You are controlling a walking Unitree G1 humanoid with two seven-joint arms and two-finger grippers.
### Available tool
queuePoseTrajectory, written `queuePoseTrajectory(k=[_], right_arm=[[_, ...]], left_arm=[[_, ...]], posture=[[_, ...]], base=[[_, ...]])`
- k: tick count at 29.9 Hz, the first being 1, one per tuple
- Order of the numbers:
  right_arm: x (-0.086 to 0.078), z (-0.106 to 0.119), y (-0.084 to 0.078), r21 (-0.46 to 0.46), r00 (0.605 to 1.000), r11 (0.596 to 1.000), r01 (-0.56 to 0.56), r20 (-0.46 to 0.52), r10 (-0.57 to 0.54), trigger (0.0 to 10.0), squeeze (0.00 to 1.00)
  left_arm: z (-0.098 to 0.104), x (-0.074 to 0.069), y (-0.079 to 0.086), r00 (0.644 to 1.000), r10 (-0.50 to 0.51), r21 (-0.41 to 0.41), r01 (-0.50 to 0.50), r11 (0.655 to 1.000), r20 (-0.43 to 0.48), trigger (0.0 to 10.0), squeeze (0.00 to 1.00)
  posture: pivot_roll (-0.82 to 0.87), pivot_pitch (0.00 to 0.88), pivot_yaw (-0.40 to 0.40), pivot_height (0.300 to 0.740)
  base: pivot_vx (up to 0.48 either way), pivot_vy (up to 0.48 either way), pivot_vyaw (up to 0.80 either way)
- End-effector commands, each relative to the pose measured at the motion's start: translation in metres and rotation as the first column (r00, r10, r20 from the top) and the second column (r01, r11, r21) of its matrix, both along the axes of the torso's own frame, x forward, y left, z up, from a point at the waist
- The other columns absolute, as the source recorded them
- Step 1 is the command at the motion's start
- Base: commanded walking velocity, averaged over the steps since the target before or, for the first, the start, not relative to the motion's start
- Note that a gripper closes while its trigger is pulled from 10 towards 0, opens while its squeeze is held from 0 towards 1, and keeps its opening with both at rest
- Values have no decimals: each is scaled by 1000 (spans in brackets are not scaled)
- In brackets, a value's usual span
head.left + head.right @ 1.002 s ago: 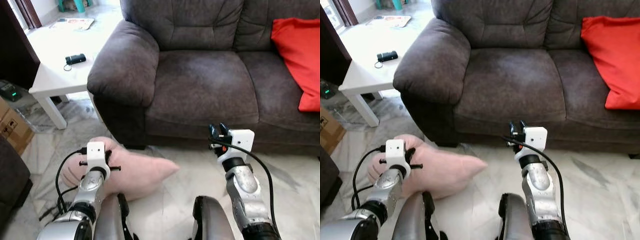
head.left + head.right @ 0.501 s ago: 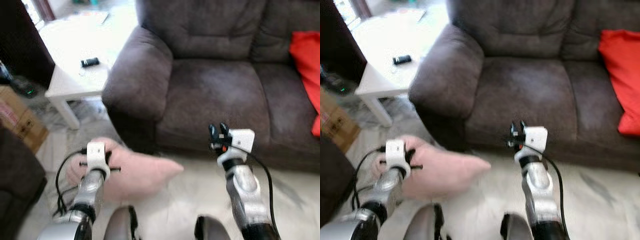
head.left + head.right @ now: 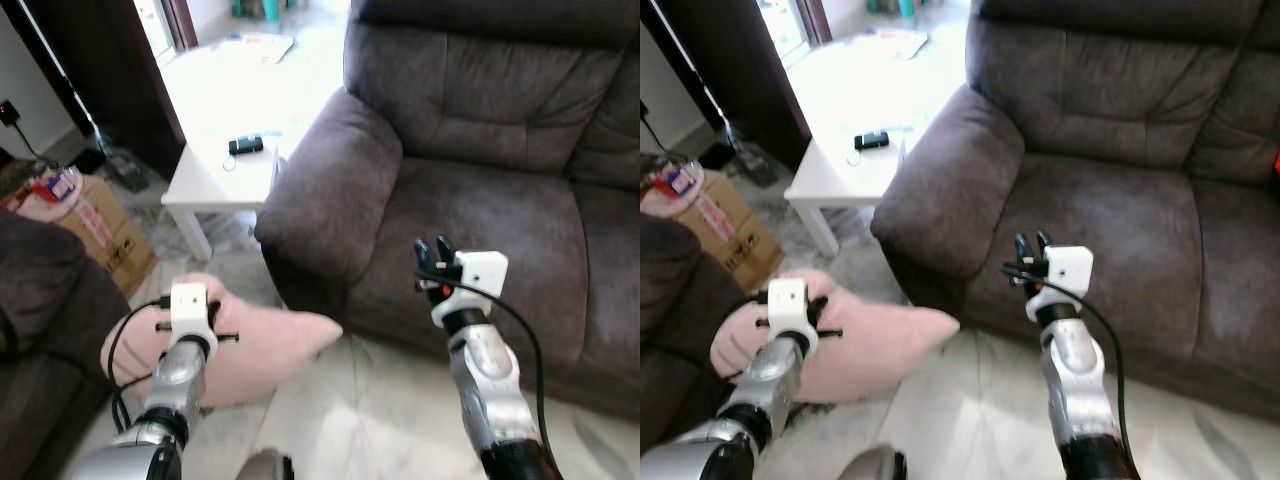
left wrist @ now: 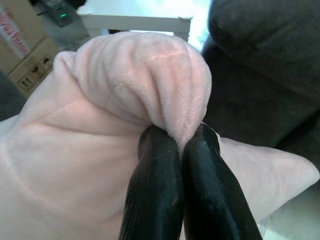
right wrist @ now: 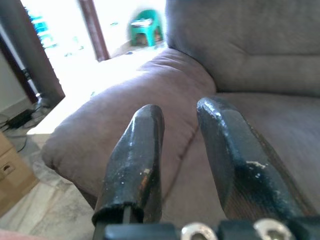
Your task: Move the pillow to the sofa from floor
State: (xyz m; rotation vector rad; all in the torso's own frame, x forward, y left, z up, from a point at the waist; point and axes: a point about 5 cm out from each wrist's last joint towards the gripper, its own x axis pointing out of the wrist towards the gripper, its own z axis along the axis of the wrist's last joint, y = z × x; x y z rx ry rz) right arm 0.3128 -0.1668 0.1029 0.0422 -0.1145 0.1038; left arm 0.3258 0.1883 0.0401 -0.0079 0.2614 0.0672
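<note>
Silver arms; white wrist blocks; black cables; left tool point(image 4: 179, 150), right tool point(image 5: 182, 120): long black fingers.

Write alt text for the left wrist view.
The left tool pinches a fold of the pink pillow between its two shut black fingers. Behind the pillow are a white side table, a cardboard box and the dark sofa.

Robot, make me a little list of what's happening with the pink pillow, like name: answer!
pillow: pink pillow, low beside the sofa's arm, not on the seat
left gripper: left gripper shut, pinching a fold of the pillow
right gripper: right gripper open, holding nothing, in front of the sofa
sofa: dark grey sofa, seat bare in front of the robot
side table: white table with a small black object on it
</note>
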Motion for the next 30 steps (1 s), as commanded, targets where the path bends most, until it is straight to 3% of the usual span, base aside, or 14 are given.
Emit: queuePoseTrajectory(k=[1,20,24,30], right_arm=[[0,-2,3,9,1000,1000,-9,-3,9,10000,0],[2,3,3,16,1000,1000,-12,24,12,10000,0],[3,4,1,12,999,1000,-4,32,4,10000,0],[2,2,1,11,1000,1000,1,26,-2,10000,0]], left_arm=[[16,7,6,996,7,13,-9,1000,93,10000,0],[17,5,5,994,-9,5,8,1000,110,10000,0],[18,6,4,993,-20,5,19,1000,118,10000,0],[25,8,5,987,-48,10,47,999,150,10000,0]], posture=[[-3,29,31,716],[7,36,24,716],[8,36,25,739],[11,38,28,740]], base=[[0,0,0],[0,0,0],[0,0,0],[0,0,0]])
